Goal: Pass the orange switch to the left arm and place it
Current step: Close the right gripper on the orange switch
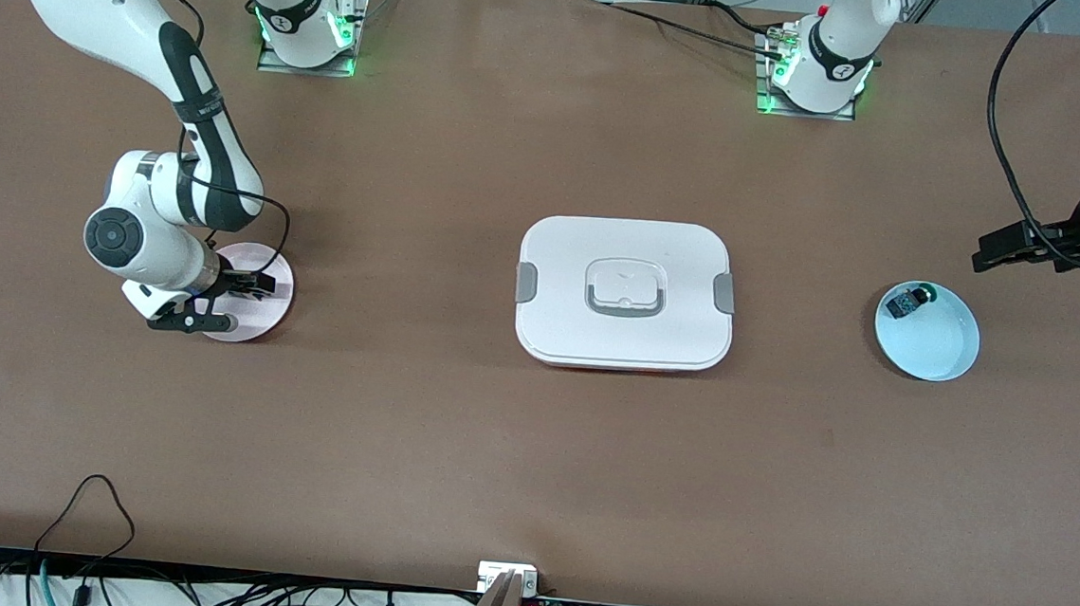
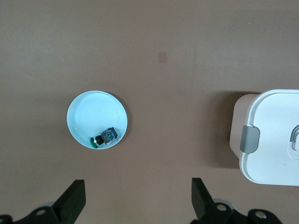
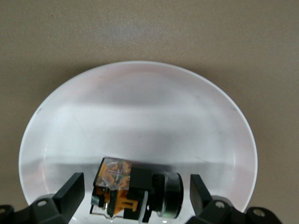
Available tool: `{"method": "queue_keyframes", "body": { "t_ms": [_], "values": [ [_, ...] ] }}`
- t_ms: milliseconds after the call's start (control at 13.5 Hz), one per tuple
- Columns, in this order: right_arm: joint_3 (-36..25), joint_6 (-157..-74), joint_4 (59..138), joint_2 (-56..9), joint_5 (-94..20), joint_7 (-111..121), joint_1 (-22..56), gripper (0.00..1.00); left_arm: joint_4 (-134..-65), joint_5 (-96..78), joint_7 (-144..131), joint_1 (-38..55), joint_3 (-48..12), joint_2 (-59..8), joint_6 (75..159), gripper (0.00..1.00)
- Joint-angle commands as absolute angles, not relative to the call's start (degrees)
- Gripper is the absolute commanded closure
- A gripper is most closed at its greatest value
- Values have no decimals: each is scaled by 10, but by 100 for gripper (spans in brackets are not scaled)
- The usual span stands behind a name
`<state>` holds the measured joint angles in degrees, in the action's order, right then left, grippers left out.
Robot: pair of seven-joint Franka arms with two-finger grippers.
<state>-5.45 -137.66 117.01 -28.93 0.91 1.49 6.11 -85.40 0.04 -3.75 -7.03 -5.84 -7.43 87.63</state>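
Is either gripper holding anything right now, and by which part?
Nothing held: right gripper open astride orange switch on pink plate; left gripper open, waiting.

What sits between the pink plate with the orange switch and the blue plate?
The box, mid-table between the pink plate holding the orange switch and the blue plate; otherwise bare tabletop. The front view shows it.

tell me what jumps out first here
The big white box sits mid-table between two plates. The right gripper hangs low over the pink plate at the right arm's end, jaws open either side of the orange switch. The left gripper hangs open near the blue plate.
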Motion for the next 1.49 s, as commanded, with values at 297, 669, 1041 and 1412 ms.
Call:
{"method": "queue_keyframes", "body": {
  "t_ms": [297, 669, 1041, 1412],
  "values": [
    [-55, -1393, 1191, -279, 11, 13, 58, 0, -838, 14, -28, -68, -57, -82, 869, 0],
    [-56, -1383, 1190, -279, 9, 9, 58, 56, -838, 14, -28, -68, -57, -82, 869, 0],
    [-55, -1369, 1182, -273, 5, -2, 62, 77, -838, 14, -28, -68, -57, -82, 869, 0],
    [-35, -1251, 1131, -229, 5, 1, 62, 86, -838, 14, -28, -68, -57, -82, 869, 0]
  ]
}}
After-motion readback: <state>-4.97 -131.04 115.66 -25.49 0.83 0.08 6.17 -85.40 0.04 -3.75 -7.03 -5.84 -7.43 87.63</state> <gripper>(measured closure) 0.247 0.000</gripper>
